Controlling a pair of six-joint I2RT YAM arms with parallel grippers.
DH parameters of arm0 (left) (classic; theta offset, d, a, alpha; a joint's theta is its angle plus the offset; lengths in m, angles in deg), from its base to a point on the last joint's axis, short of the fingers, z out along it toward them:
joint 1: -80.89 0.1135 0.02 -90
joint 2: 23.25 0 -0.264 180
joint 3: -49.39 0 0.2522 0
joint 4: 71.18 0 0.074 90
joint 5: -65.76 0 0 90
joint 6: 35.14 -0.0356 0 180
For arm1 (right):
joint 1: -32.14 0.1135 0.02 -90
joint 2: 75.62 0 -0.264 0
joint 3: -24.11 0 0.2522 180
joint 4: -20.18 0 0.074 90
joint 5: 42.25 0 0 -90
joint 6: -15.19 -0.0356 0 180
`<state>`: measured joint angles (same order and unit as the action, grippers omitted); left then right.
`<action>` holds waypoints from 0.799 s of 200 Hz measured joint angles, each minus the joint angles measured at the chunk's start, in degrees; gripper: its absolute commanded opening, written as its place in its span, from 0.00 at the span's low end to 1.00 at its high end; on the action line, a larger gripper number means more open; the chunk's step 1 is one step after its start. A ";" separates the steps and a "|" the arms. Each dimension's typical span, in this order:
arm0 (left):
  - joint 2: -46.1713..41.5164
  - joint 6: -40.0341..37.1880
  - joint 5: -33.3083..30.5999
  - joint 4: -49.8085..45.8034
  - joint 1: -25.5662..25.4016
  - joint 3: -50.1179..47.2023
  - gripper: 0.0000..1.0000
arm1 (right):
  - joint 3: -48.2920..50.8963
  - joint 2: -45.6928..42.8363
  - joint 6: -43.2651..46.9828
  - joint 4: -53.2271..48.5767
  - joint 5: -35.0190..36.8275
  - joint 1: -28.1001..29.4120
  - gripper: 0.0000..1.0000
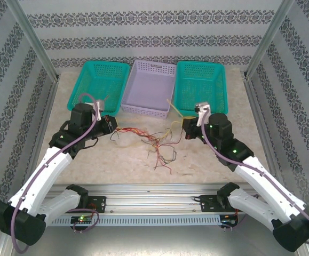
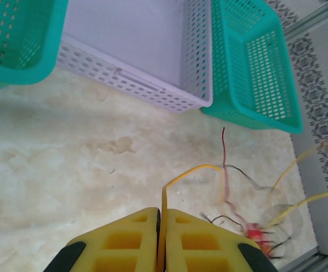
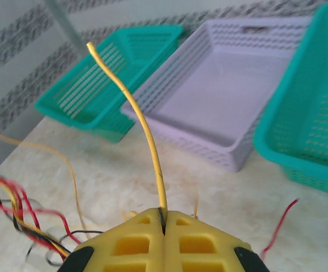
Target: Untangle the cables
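Nearest my wrist lenses, my left fingers (image 2: 124, 238) are clamped tight on a yellow wire (image 2: 192, 168) and my right fingers (image 3: 124, 246) are clamped on a yellow strand (image 3: 141, 123) that rises toward 12 o'clock, while the cables (image 1: 155, 141) lie knotted on the bench (image 1: 117, 165) between them, left fingers at their 9 o'clock, right at 3. To my mind this is the pulling-apart step, and next I should draw both ends slowly outward without cinching the red and dark wires tighter. At 12 o'clock stand a teal basket (image 1: 106, 63), a lavender basket (image 1: 154, 62) and a second teal basket (image 1: 199, 62), all three bare inside.
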<state>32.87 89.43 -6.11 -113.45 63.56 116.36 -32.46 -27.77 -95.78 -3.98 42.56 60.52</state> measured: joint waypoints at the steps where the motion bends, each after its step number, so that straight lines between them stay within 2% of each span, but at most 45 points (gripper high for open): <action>1: 0.00 -0.13 0.02 -0.20 0.09 0.00 0.00 | 0.02 -0.22 -0.11 -0.07 0.13 -0.26 0.00; 27: -0.15 -1.92 -0.35 -2.25 2.62 0.00 0.00 | 0.20 -5.03 -2.95 -2.89 2.62 -10.99 0.00; 46: -0.70 -3.17 -0.72 -3.32 4.04 0.00 0.00 | -0.33 -6.16 -4.26 -6.14 4.81 -15.15 0.00; 74: -1.90 -4.68 -2.16 -4.15 4.33 -0.11 0.00 | -1.77 -7.50 -4.66 -10.21 8.04 -16.26 0.00; 99: -2.14 -5.95 -3.87 -4.17 4.33 -0.24 0.00 | -6.16 -9.64 -4.39 -13.44 13.90 -16.26 0.00; 160: -3.30 -7.58 -6.32 -4.68 4.33 -1.03 0.00 | -16.41 -11.52 -2.38 -15.04 24.22 -16.28 0.00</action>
<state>29.57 81.85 -12.43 -118.13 67.89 115.33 -48.87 -39.29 -98.16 -19.01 66.78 44.24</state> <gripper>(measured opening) 0.085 0.040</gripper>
